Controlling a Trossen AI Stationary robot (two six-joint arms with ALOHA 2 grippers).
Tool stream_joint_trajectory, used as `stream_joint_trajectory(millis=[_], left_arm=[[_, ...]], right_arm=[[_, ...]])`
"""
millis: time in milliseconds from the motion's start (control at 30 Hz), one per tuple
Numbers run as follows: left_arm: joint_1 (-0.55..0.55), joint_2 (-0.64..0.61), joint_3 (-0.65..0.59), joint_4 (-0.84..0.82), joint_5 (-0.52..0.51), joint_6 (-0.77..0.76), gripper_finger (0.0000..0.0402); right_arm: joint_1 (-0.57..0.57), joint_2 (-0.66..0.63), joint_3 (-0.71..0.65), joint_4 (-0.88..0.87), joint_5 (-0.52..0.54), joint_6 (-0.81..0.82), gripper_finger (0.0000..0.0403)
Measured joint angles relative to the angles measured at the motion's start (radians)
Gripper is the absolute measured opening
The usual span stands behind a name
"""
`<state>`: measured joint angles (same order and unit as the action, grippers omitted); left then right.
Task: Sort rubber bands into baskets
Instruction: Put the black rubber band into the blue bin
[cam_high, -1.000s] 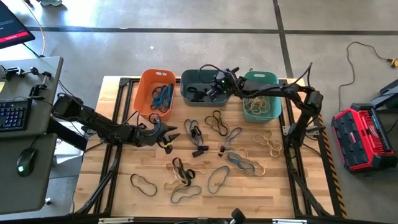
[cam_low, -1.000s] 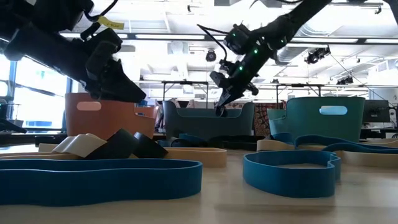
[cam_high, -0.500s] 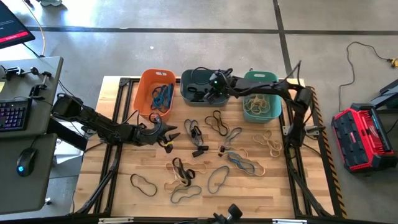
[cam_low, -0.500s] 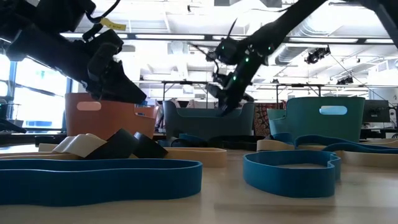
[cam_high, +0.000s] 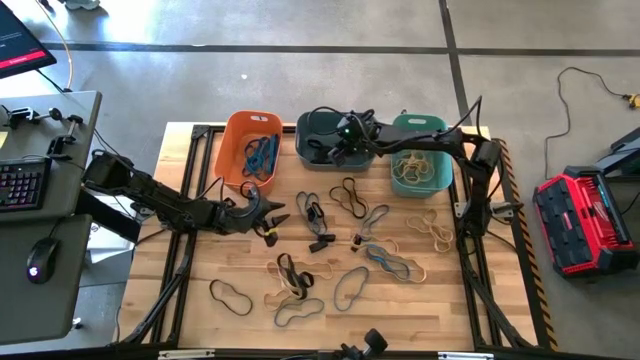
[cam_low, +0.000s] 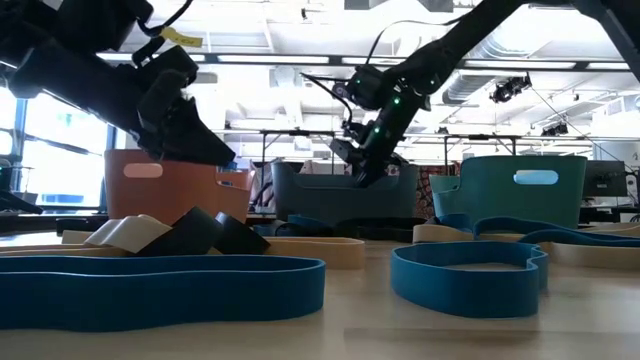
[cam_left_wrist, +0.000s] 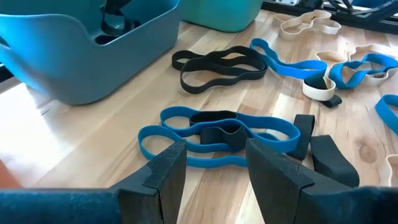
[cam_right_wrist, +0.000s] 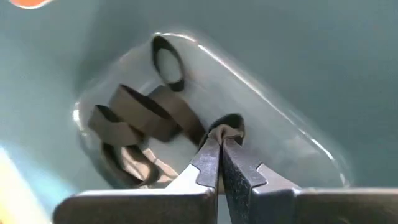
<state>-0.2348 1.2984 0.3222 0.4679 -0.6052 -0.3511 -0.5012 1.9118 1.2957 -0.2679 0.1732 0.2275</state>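
Right gripper (cam_right_wrist: 219, 144) clamped on dark band (cam_right_wrist: 225, 127) inside slate basket (cam_high: 322, 140), left gripper (cam_high: 277, 214) apart over table (cam_high: 480, 300), loose bands (cam_high: 391, 262) around.

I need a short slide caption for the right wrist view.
Right gripper, shut on a dark rubber band, inside the slate basket.

My right claw (cam_right_wrist: 219, 146) is dark metal, pinching a black rubber band (cam_right_wrist: 225, 127) inside the slate blue-grey basket (cam_high: 325, 140). Beside it sit the orange basket (cam_high: 232, 150) and teal basket (cam_high: 420, 168). Blue, black and tan bands (cam_high: 390, 262) dot the pale striped-wood tabletop (cam_high: 450, 290).
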Motion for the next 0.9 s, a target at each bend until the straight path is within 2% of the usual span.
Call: stream_joint_trajectory(millis=[500,600,900], left_arm=[[-0.002,0.000,0.000,0.001,0.005,0.074,0.0158],[-0.001,0.000,0.000,0.001,0.036,0.065,0.0158],[-0.001,0.000,0.000,0.001,0.064,0.057,0.0158]], right_arm=[[0.004,0.001,-0.001,0.067,-0.052,-0.040,0.0006],[0.008,0.002,-0.001,0.062,-0.052,-0.043,0.0028],[0.028,-0.012,-0.001,0.071,0.013,-0.071,0.0139]])
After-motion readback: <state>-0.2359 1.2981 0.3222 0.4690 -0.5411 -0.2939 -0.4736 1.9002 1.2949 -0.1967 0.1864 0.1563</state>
